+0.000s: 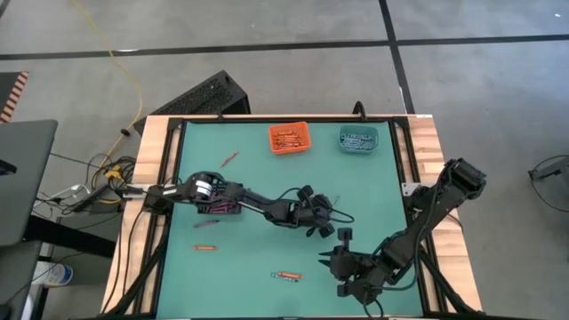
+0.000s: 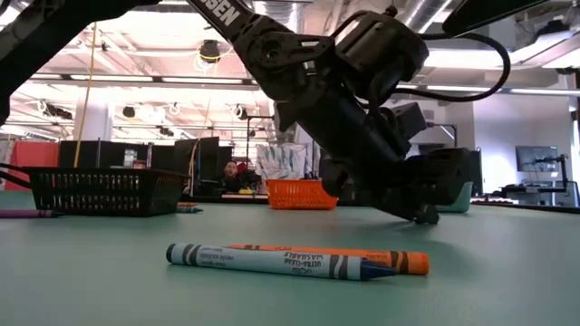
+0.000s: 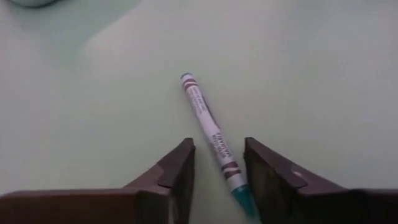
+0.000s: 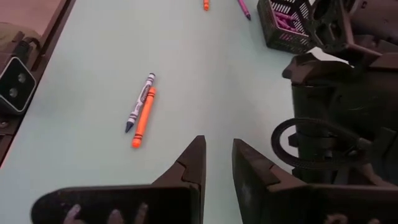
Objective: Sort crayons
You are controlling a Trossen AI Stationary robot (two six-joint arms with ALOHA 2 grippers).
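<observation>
A teal crayon (image 3: pixel 211 134) lies flat on the green table, its pointed end between the fingers of my left gripper (image 3: pixel 217 146). That gripper is open, low over the table's middle (image 1: pixel 318 216), a finger on each side of the crayon; no touch shows. My right gripper (image 4: pixel 217 158) hovers open near the front right (image 1: pixel 336 258), nothing between its fingers. A blue crayon (image 4: pixel 140 102) and an orange crayon (image 4: pixel 144 118) lie side by side on the table ahead of it (image 1: pixel 286 276).
An orange bin (image 1: pixel 289 138) and a teal bin (image 1: pixel 358 138) holding crayons stand at the far edge. A black bin (image 4: pixel 286 25) with purple crayons sits under my left arm. Loose crayons lie at the left (image 1: pixel 229 158) (image 1: pixel 205 247). A person sits in the room behind the table.
</observation>
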